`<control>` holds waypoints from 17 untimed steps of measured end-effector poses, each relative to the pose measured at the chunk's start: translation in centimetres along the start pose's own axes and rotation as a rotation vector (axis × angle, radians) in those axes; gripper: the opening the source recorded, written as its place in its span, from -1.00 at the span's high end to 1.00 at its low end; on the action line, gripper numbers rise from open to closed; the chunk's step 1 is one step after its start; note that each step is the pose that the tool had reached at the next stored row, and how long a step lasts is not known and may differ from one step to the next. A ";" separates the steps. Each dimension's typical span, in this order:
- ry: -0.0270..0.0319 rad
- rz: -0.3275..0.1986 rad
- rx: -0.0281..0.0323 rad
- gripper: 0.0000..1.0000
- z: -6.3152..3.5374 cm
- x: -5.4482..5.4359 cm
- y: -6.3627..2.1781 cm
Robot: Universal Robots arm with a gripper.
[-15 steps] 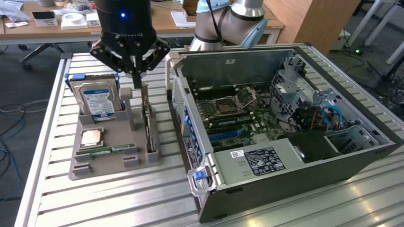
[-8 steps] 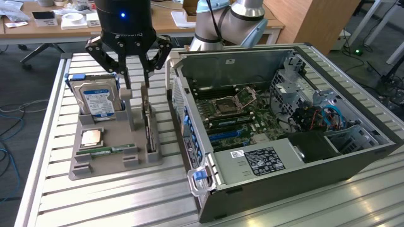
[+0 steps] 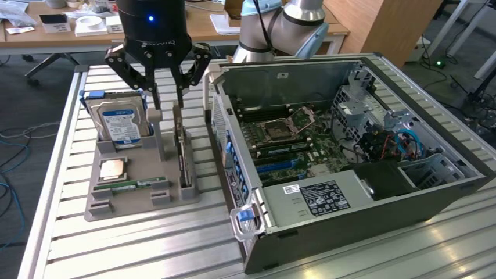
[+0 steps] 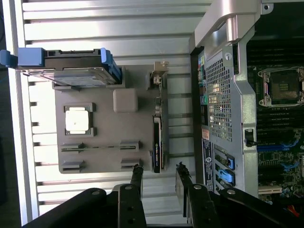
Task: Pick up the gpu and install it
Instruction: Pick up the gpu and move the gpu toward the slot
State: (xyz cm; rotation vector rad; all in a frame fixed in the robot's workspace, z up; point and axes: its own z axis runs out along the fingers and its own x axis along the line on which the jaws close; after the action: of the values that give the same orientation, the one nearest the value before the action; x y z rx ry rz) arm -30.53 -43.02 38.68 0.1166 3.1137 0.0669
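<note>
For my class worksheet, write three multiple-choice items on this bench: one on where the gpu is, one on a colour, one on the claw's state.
1. Where does the gpu stand relative to the open computer case?
A. in the grey holder beside it
B. inside it
C. on top of it

2. What colour are the end clips on the hard drive?
A. red
B. blue
C. yellow

3. How is the claw?
A. shut on the gpu
B. shut on the hard drive
C. open, holding nothing

Answers:
1 A, the card stands on edge in the holder, outside the case.
2 B, both views show blue clips.
3 C, the wrist view shows the fingers apart with a gap between them.
</note>
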 end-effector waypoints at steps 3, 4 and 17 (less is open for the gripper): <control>0.0000 0.000 -0.0003 0.17 0.27 0.0 -0.01; 0.0001 0.000 -0.0003 0.17 0.45 0.0 -0.02; 0.0001 0.000 -0.0004 0.17 1.52 0.0 -0.07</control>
State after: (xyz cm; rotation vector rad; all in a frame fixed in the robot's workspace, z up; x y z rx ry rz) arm -30.53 -43.02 37.16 0.1165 3.1138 0.0674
